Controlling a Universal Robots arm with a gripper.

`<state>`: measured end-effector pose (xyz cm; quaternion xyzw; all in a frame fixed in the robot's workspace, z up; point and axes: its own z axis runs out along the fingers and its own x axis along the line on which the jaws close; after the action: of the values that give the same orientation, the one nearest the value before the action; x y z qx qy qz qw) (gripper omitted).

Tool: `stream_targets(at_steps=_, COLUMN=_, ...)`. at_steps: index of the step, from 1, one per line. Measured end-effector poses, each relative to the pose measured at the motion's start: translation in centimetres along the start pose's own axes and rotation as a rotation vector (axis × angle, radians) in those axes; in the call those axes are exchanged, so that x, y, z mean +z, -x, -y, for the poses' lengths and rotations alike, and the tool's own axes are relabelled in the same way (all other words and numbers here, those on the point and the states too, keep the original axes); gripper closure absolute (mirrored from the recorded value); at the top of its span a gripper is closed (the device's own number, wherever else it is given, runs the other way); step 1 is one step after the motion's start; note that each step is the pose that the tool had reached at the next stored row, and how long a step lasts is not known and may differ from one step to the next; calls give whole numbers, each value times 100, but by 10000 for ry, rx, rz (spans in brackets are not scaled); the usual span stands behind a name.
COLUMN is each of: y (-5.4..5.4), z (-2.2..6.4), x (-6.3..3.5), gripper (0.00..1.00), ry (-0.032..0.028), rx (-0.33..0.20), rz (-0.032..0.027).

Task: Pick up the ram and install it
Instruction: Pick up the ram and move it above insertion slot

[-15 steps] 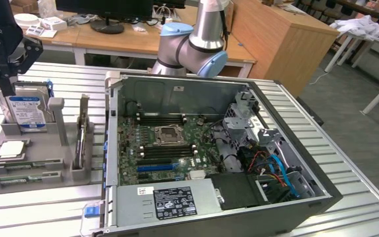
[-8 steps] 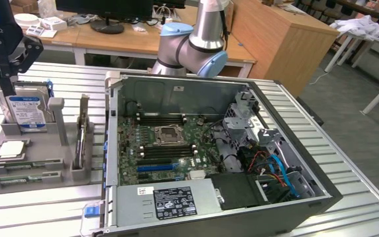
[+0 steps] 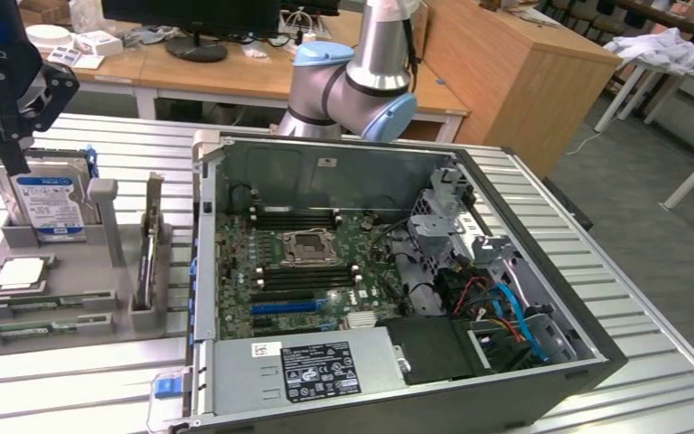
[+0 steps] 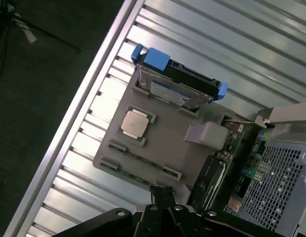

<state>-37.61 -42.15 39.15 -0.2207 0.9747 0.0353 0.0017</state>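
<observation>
Wrist view puts the gripper (image 4: 162, 193) (closed) over the grey holder (image 4: 167, 145), where the ram (image 4: 143, 159) lies flat along its edge, the CPU chip (image 4: 134, 123) between it and the hard drive (image 4: 175, 91), so I judge a slightly skewed descent could jam on the holder instead of catching the thin board.
</observation>
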Motion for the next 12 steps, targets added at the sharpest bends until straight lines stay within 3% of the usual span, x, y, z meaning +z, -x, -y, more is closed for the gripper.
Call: stream_targets(at_steps=12, y=-1, z=0, x=0, gripper=89, ry=115, rx=-1691, rz=-73)
